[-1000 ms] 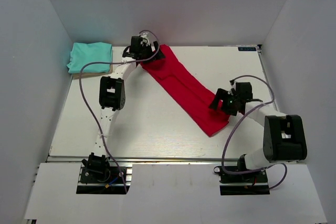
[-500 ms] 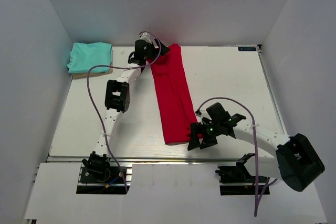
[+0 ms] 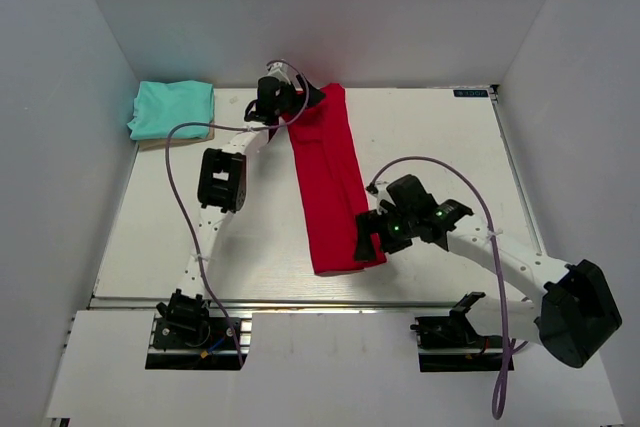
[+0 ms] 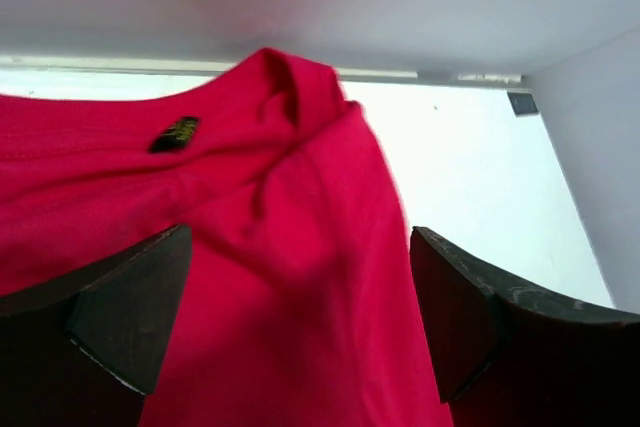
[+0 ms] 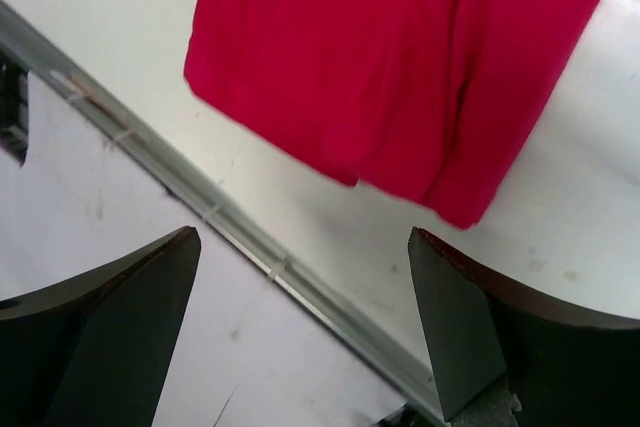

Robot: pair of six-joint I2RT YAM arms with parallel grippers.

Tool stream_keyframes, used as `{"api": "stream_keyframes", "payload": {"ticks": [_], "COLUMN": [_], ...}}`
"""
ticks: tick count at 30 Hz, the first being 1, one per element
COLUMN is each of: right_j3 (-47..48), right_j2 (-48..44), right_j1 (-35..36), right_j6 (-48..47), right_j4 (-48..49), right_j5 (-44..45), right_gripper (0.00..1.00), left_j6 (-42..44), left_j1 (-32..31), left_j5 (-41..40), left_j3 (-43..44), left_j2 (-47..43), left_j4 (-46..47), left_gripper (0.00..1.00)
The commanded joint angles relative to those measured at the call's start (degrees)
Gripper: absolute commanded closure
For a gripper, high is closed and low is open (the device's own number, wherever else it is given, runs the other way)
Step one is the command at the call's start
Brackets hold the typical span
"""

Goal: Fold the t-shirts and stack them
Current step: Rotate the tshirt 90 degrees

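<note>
Moved: red t-shirt (image 3: 325, 177) has swung from diagonal to a lengthwise strip, mid-frame. Lower centre: right gripper (image 3: 366, 241) hangs above its near hem, jaws wide, empty. Top centre: left gripper (image 3: 300, 97) wide over the collar, nothing pinched. Upper left: teal t-shirt (image 3: 172, 107), folded. Risk: a one-layer pinch would spoil the fold.

The red t-shirt (image 3: 328, 182) lies flat on the bench (image 3: 440, 157), folded lengthwise into a long, narrow band. It runs from the far edge towards the near edge. Its far end is rumpled around the collar, where a small dark label (image 4: 175, 134) shows. The teal t-shirt (image 3: 172, 107) sits in a neat rectangular fold at the far left corner, well apart from the red one.
</note>
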Motion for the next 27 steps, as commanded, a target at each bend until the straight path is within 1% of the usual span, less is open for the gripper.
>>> {"api": "stream_keyframes", "payload": {"ticks": [1,2,5,8,9,11,13,14,15,16,17,18,19,20,22,23,25,27], "right_j3": [1.6,1.4,1.6,2.3,2.4,2.8,3.2,3.2,3.5,4.5,5.0,5.1,5.2,5.2,4.6,4.1,3.0,1.1], "right_j2": [2.4,3.6,7.6,11.8,12.4,14.3,14.8,14.6,14.5,14.3,14.0,13.4,13.3,13.1,13.2,13.8,15.0,16.2], "right_j1": [0.2,0.2,0.2,0.4,0.5,1.0,1.1,1.3,1.5,1.4,1.6,1.6,1.6,1.7,1.8,1.8,1.9,2.1], "right_j6": [-2.8,-2.9,-3.3,-3.4,-3.9,-4.0,-4.4,-4.6,-4.7,-6.1,-6.6,-7.5,-7.8,-8.1,-8.1,-8.0,-7.0,-6.0], "right_j4": [4.8,5.8,13.4,18.4,19.0,20.8,21.0,21.1,21.1,19.3,18.7,18.3,18.1,18.2,18.8,20.2,20.9,21.9], "right_j5": [2.7,2.5,-0.8,-4.8,-5.4,-5.9,-5.8,-3.6,-3.2,-2.4,0.4,1.0,1.7,2.0,0.5,-1.2,-3.7,-6.2], "right_gripper": [0.1,0.1,0.1,0.1,0.1,0.1,0.1,0.1,0.1,0.1,0.1,0.1,0.1,0.1,0.1,0.1,0.1,0.1], "left_j6": [7.8,10.7,15.4,20.7,21.5,22.0,23.2,23.2,23.8,23.8,24.4,24.4,24.4,24.4,23.1,21.5,20.6,19.7], "left_j1": [-1.7,-1.7,-1.7,-1.7,-1.7,-1.7,-1.7,-1.7,-1.7,-1.7,-1.7,-1.7,-1.7,-1.7,-1.7,-1.7,-1.7,-1.7], "left_j5": [-1.7,-1.7,-3.5,-7.5,-9.5,-9.5,-9.5,-8.9,-8.2,-8.2,-7.7,-6.9,-6.9,-6.9,-6.9,-7.4,-8.3,-10.9], "left_j3": [-1.9,-1.9,-1.9,-1.9,-1.9,-2.4,-3.8,-6.2,-8.1,-10.6,-17.1,-20.9,-29.1,-33.4,-42.0,-49.8,-58.1,-60.8], "left_j2": [-16.2,-17.7,-22.7,-26.2,-26.8,-27.3,-29.9,-30.8,-32.1,-35.7,-38.0,-40.5,-43.2,-49.1,-55.2,-57.9,-64.9,-67.7], "left_j4": [-1.3,-1.8,-5.2,-8.5,-9.4,-11.8,-14.4,-15.5,-16.7,-17.5,-18.0,-18.0,-17.2,-16.4,-14.2,-12.3,-11.4,-14.4], "left_gripper": [0.0,0.0,0.0,0.0,0.0,0.0,0.0,0.0,0.0,0.0,0.0,0.0,0.0,0.0,0.0,0.0,0.0,0.0]}}
